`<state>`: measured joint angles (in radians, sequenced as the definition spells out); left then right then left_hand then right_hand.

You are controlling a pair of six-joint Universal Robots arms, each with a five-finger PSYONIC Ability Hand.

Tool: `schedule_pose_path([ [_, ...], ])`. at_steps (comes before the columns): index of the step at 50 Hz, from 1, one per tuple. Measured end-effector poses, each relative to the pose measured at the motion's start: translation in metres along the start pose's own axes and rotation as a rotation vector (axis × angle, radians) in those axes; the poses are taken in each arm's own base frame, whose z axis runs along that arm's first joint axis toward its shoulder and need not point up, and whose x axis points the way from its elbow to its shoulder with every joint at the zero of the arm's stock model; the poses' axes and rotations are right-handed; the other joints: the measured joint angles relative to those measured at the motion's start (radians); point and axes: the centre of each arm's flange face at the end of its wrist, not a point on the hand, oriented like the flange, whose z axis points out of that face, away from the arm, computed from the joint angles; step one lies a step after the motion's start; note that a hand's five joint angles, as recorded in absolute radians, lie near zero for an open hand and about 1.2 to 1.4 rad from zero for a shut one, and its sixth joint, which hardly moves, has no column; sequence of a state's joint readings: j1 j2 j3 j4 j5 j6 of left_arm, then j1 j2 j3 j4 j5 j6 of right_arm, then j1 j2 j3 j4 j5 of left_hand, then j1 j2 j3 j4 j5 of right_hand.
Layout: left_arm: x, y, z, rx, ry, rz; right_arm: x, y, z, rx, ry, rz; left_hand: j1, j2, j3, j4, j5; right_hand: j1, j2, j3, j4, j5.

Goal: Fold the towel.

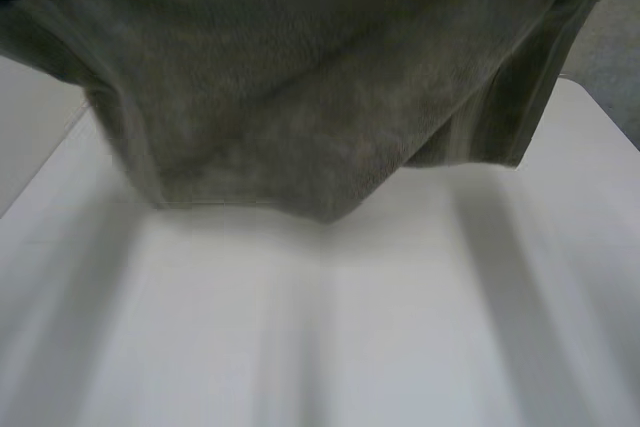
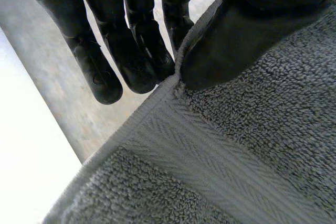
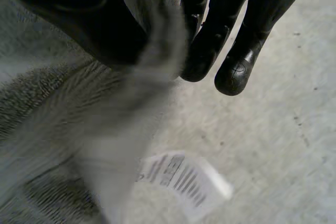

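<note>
White table (image 1: pixel 400 327); towel (image 1: pixel 300 77) hangs above, contact unclear.

Grey terry towel (image 1: pixel 300 77) — hanging aloft.

The white table (image 1: pixel 400 327) is flat and smooth. A grey floor (image 3: pixel 273 145) with small dark specks lies below.
</note>
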<state>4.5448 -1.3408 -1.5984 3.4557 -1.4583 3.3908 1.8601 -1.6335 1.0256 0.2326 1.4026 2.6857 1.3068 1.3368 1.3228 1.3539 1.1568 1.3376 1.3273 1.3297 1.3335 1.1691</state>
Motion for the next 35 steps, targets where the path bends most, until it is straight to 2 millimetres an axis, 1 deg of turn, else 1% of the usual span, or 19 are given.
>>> schedule_pose_path([
  [2, -0.003, -0.008, 0.004, 0.012, -0.005, -0.005, 0.002, 0.001, 0.007, 0.001, -0.002, -0.001, 0.0, 0.0, 0.0, 0.0, 0.0, 0.0, 0.0, 0.0, 0.0, 0.0],
  [3, -0.004, -0.01, 0.007, 0.014, -0.006, -0.008, 0.0, 0.007, 0.013, -0.009, -0.01, 0.0, 0.0, 0.0, 0.0, 0.0, 0.0, 0.0, 0.0, 0.0, 0.0, 0.0],
  [6, -0.005, -0.002, 0.016, -0.008, -0.005, -0.014, -0.01, 0.027, 0.025, -0.055, -0.042, 0.007, 0.0, 0.0, 0.0, 0.0, 0.0, 0.0, 0.0, 0.0, 0.0, 0.0],
  [9, -0.001, 0.022, 0.027, -0.066, 0.005, -0.021, -0.029, 0.058, 0.037, -0.129, -0.098, 0.018, 0.0, 0.0, 0.0, 0.0, 0.0, 0.0, 0.0, 0.001, 0.0, 0.0],
  [10, 0.0, 0.027, 0.028, -0.077, 0.008, -0.022, -0.033, 0.063, 0.038, -0.14, -0.108, 0.019, 0.0, 0.0, 0.0, 0.0, 0.0, 0.0, 0.0, 0.001, 0.0, 0.0],
  [13, 0.009, 0.063, 0.038, -0.156, 0.03, -0.029, -0.057, 0.097, 0.045, -0.217, -0.172, 0.019, 0.0, 0.0, 0.0, 0.0, 0.0, 0.0, 0.0, 0.001, 0.0, 0.0],
  [18, 0.025, 0.119, 0.053, -0.257, 0.066, -0.038, -0.089, 0.144, 0.059, -0.263, -0.235, -0.003, 0.0, 0.0, 0.0, 0.0, 0.0, 0.0, 0.0, 0.001, 0.0, 0.0],
  [20, 0.031, 0.134, 0.061, -0.272, 0.073, -0.04, -0.096, 0.155, 0.066, -0.251, -0.236, -0.011, 0.0, 0.0, 0.0, 0.0, 0.0, 0.0, 0.0, 0.001, 0.0, 0.0],
  [21, 0.036, 0.144, 0.069, -0.272, 0.078, -0.042, -0.101, 0.162, 0.073, -0.231, -0.228, -0.018, 0.001, 0.0, 0.0, 0.0, 0.0, 0.0, 0.0, 0.001, 0.0, 0.0],
  [22, 0.038, 0.147, 0.072, -0.269, 0.08, -0.042, -0.102, 0.165, 0.076, -0.22, -0.222, -0.021, 0.005, 0.0, 0.0, 0.0, 0.0, 0.0, 0.0, 0.001, 0.0, 0.0],
  [23, 0.044, 0.153, 0.084, -0.249, 0.084, -0.043, -0.104, 0.168, 0.085, -0.186, -0.2, -0.029, 0.013, 0.0, 0.0, 0.0, 0.0, 0.0, 0.0, 0.001, 0.0, 0.0],
  [26, 0.051, 0.151, 0.104, -0.189, 0.084, -0.043, -0.102, 0.167, 0.102, -0.105, -0.137, -0.043, 0.013, 0.0, 0.0, 0.0, 0.0, 0.0, 0.0, 0.001, 0.0, 0.0],
  [27, 0.053, 0.144, 0.116, -0.144, 0.075, -0.041, -0.097, 0.161, 0.11, -0.057, -0.097, -0.048, 0.013, 0.0, 0.0, 0.0, 0.0, 0.001, 0.0, 0.001, 0.0, 0.0],
  [28, 0.053, 0.139, 0.121, -0.119, 0.068, -0.041, -0.094, 0.157, 0.115, -0.029, -0.073, -0.051, 0.013, 0.0, 0.0, 0.0, 0.0, 0.001, 0.0, 0.001, 0.0, 0.0],
  [30, 0.05, 0.118, 0.137, -0.036, 0.04, -0.04, -0.081, 0.139, 0.126, 0.061, 0.002, -0.052, 0.013, 0.0, 0.0, 0.0, 0.0, 0.001, 0.0, 0.001, 0.0, 0.0],
  [32, 0.047, 0.105, 0.144, 0.012, 0.02, -0.041, -0.073, 0.128, 0.13, 0.108, 0.036, -0.049, 0.013, 0.0, 0.0, 0.0, 0.0, 0.001, 0.0, 0.001, 0.0, 0.0],
  [33, 0.043, 0.089, 0.15, 0.061, -0.003, -0.042, -0.066, 0.118, 0.133, 0.148, 0.062, -0.043, 0.013, 0.0, 0.0, 0.0, 0.0, 0.001, 0.0, 0.001, 0.0, 0.0],
  [34, 0.042, 0.084, 0.152, 0.075, -0.01, -0.043, -0.063, 0.113, 0.133, 0.164, 0.071, -0.041, 0.013, 0.0, 0.0, 0.0, 0.0, 0.001, 0.0, 0.001, 0.0, 0.0],
  [35, 0.038, 0.072, 0.155, 0.108, -0.027, -0.045, -0.058, 0.107, 0.134, 0.188, 0.08, -0.035, 0.013, 0.0, 0.0, 0.0, 0.0, 0.001, 0.0, 0.001, 0.0, 0.0],
])
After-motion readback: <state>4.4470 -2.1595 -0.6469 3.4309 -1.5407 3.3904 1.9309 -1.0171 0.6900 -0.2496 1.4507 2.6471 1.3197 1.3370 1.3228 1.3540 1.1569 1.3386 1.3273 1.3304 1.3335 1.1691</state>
